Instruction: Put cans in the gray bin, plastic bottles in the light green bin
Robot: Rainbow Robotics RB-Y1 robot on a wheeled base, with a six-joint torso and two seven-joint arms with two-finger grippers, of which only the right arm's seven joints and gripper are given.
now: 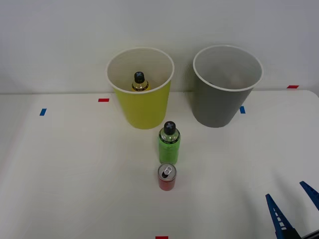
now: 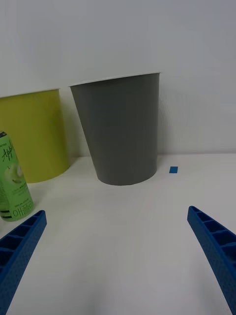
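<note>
A yellow-labelled black-capped plastic bottle (image 1: 139, 82) already stands inside the yellow-green tapered bin (image 1: 142, 107) at upper centre. The green-labelled bottle (image 1: 169, 143) and small red can (image 1: 167, 177) wait mid-frame before the dark gray bin (image 1: 219, 104), whose inside bottom is hidden. The blue ribbed right gripper (image 1: 294, 209), lower right, is spread wide and empty, cut off by the frame.

We see our right gripper (image 1: 295, 208) low at the front right corner of the table (image 1: 75, 174), with nothing held in it. Its two blue ribbed fingers (image 2: 216, 251) are spread wide apart, and they point forward over the table.
</note>
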